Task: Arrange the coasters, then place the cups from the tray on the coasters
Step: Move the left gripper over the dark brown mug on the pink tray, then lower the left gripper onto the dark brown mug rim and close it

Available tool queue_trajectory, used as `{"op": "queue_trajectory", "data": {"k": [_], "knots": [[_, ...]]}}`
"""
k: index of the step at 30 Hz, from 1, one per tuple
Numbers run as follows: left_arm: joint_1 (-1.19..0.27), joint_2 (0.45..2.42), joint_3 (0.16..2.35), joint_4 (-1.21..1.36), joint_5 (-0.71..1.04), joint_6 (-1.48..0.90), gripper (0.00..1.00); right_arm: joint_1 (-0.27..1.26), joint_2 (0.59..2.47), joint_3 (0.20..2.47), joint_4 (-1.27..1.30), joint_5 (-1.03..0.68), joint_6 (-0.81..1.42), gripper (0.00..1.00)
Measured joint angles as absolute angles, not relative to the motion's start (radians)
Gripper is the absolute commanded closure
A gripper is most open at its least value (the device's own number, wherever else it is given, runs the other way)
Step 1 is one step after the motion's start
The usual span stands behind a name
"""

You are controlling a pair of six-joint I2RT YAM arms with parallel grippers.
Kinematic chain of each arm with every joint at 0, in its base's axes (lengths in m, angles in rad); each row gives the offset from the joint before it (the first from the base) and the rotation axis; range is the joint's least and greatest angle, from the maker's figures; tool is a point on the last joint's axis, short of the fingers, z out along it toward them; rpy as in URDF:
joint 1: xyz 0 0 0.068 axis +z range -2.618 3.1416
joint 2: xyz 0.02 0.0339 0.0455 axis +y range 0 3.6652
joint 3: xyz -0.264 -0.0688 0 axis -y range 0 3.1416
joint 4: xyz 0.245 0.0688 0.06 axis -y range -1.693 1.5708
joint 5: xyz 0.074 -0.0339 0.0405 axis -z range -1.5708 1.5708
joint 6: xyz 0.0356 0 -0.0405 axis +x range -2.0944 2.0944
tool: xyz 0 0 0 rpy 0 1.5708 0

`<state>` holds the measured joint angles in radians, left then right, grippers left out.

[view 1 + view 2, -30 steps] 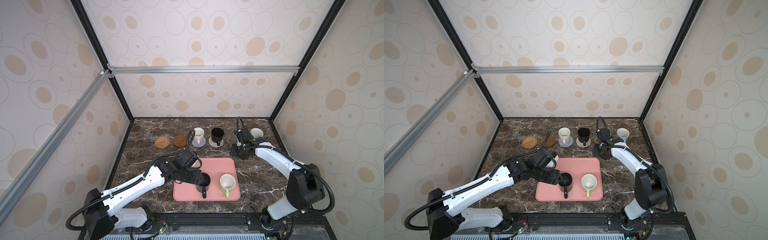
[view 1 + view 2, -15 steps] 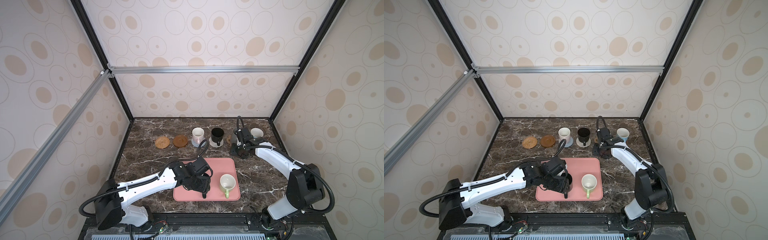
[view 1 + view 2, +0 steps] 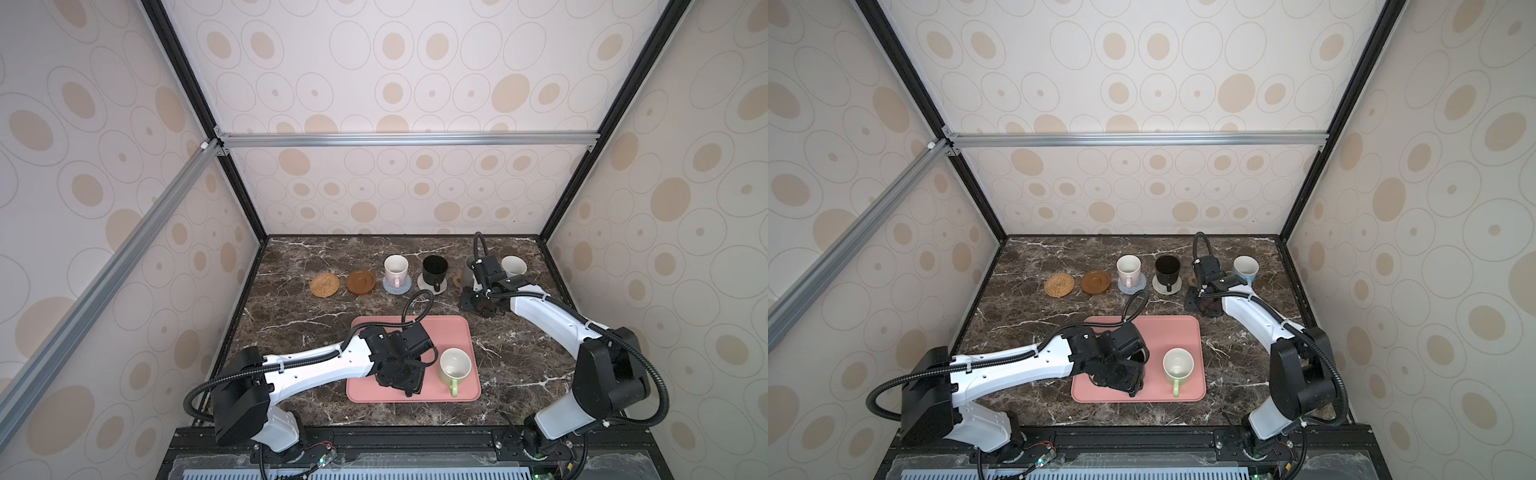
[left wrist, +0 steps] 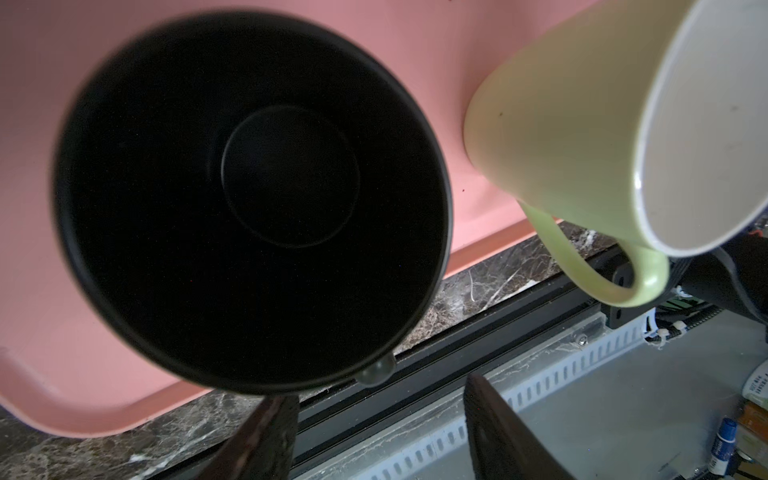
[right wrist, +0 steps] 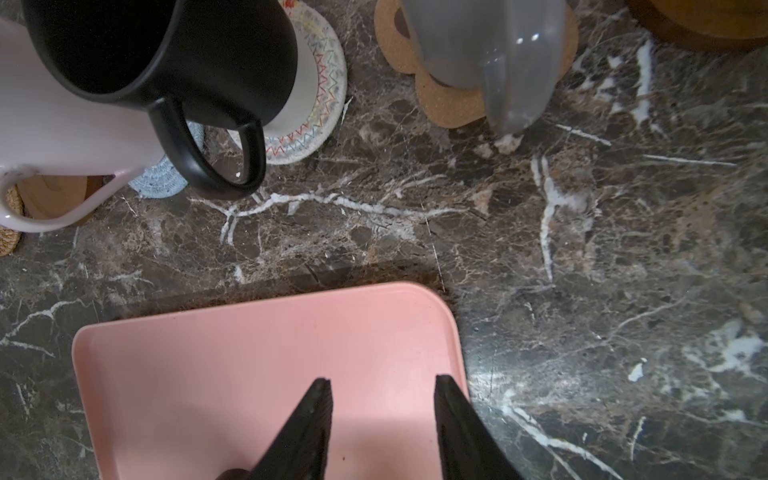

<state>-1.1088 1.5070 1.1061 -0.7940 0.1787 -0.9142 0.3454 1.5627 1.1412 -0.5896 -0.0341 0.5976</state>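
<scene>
On the pink tray [image 3: 451, 332] stand a black mug [image 4: 249, 199] and a light green mug [image 3: 455, 365]. My left gripper [image 4: 380, 415] hangs open over the black mug's near side, its handle tip [image 4: 376, 372] just beyond the fingertips. At the back lie a bare rattan coaster [image 3: 325, 284] and a bare brown disc [image 3: 360, 282]. A pink mug [image 3: 395, 268] sits on a blue-grey coaster, a black mug [image 3: 434, 269] on a cream one, a grey mug [image 5: 482, 41] on the paw coaster [image 5: 451, 104]. My right gripper [image 5: 382, 380] is open and empty above the tray's far right corner.
A light blue mug [image 3: 513, 266] stands at the back right on a brown disc [image 5: 706, 20], close behind my right wrist. The black frame rail [image 4: 478, 324] runs along the table's front edge just past the tray. Walls enclose the marble table [image 3: 291, 332] on three sides.
My left arm has swung toward the table's front and its wrist now covers the black mug on the tray. The right arm has not moved.
</scene>
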Motion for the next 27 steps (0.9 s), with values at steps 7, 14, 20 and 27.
{"op": "queue_trajectory", "data": {"k": [7, 14, 20, 27], "knots": [[-1.113, 1.532, 1.129, -0.837, 0.131, -0.929, 0.41, 0.345, 1.560, 1.126, -0.583, -0.033, 0.598, 0.56], [-1.123, 1.568, 1.147, -0.853, 0.093, -0.948, 0.43, 0.345, 1.554, 1.114, -0.580, -0.030, 0.598, 0.56], [-1.124, 1.568, 1.147, -0.854, 0.072, -0.954, 0.44, 0.345, 1.552, 1.114, -0.580, -0.028, 0.598, 0.56], [-1.124, 1.578, 1.147, -0.853, 0.038, -0.958, 0.48, 0.345, 1.552, 1.114, -0.580, -0.027, 0.598, 0.56]]}}
